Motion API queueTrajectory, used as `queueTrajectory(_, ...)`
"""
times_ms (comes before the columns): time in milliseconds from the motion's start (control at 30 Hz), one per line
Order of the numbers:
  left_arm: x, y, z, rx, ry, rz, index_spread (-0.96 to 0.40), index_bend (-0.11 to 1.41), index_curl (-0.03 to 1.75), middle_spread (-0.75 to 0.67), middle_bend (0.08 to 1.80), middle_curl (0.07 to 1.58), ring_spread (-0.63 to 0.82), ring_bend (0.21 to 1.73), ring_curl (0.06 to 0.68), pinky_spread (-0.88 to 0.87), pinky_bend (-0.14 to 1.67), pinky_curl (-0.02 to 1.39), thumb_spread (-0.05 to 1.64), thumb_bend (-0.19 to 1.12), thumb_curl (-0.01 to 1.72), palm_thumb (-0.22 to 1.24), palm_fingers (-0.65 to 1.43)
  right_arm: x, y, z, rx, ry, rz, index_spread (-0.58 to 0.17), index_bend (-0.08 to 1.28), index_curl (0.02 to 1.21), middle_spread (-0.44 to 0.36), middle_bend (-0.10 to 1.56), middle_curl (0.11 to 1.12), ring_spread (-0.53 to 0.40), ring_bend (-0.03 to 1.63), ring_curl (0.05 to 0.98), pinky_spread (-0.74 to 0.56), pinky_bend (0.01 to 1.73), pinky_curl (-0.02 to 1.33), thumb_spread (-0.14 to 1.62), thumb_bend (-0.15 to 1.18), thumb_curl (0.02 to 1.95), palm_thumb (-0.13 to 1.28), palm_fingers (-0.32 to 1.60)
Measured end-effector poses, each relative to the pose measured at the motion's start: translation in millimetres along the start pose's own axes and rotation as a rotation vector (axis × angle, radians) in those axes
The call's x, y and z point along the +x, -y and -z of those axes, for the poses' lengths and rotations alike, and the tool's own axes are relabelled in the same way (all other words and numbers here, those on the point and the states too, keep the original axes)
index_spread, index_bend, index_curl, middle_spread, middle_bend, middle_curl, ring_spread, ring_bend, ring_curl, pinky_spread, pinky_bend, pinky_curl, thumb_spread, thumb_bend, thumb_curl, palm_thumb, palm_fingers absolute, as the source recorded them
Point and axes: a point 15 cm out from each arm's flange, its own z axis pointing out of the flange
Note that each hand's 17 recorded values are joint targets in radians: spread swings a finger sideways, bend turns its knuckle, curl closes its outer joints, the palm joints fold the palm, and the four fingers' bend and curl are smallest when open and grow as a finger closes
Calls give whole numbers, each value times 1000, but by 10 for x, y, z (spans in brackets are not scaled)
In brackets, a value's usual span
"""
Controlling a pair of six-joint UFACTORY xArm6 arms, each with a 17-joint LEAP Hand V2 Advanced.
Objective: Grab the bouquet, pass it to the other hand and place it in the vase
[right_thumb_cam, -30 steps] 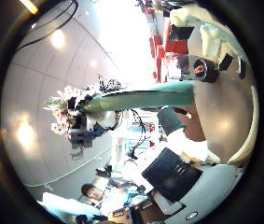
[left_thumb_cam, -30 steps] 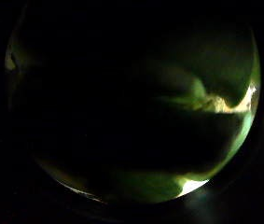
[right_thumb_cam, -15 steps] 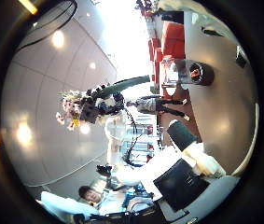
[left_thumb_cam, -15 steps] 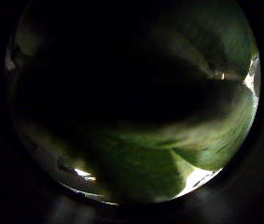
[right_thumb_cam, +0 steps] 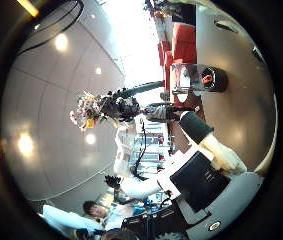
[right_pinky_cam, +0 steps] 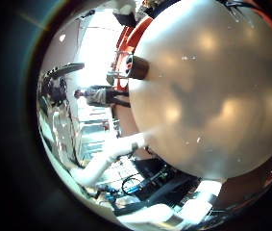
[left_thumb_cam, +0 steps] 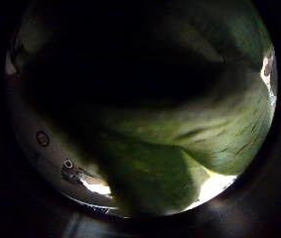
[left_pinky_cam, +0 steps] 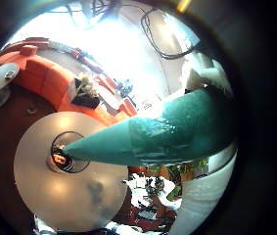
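Observation:
In the right thumb side palm view the bouquet (right_thumb_cam: 89, 108) hangs in the air some way off, flower heads at one end and its tapering wrap (right_thumb_cam: 141, 90) pointing toward the vase (right_thumb_cam: 207, 78) on the round table (right_thumb_cam: 236, 60). My left hand (right_thumb_cam: 118, 108) is curled round the wrap. Up close, the wrap (left_pinky_cam: 172, 132) fills the left little finger side view, its tip lining up with the vase (left_pinky_cam: 65, 157). The wrap (left_thumb_cam: 180, 139) also covers the left thumb side view. My right hand (right_thumb_cam: 216, 160) holds nothing, fingers relaxed.
The round table (right_pinky_cam: 212, 96) fills the right little finger side palm view, with the vase (right_pinky_cam: 136, 67) near its edge. A sofa (left_pinky_cam: 50, 78) stands beyond the table (left_pinky_cam: 40, 191). Ceiling lights and room clutter lie behind the bouquet.
The bouquet's wrap reached my right hand's fingers a second ago. The left hand has since carried it away from the right hand, toward the vase side.

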Motion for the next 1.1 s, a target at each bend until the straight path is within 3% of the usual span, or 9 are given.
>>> queueTrajectory(233,-201,79,-234,-11,2,30,-736,642,1279,-483,1214,929,-377,1542,551,-610,1160,1001,1065,79,905,1044,1049,61,23,-3,-1,5,-12,-370,184,399,-33,400,373,-30,792,328,427,530,447,966,-23,595,821,282)
queueTrajectory(633,-708,172,-518,-63,-15,138,-753,593,1331,-490,1195,940,-381,1526,554,-630,1127,1036,1075,46,918,1052,1052,131,66,-30,-2,2,-18,-371,184,381,-45,362,365,-51,769,304,430,498,396,961,-23,577,832,333)
queueTrajectory(1100,-870,175,-671,-93,23,159,-754,505,1391,-494,1155,955,-386,1501,552,-652,1098,1038,1005,-18,869,1019,1057,175,68,-53,-14,3,-22,-360,191,375,-47,320,360,-65,752,281,415,474,345,959,-23,566,835,380)
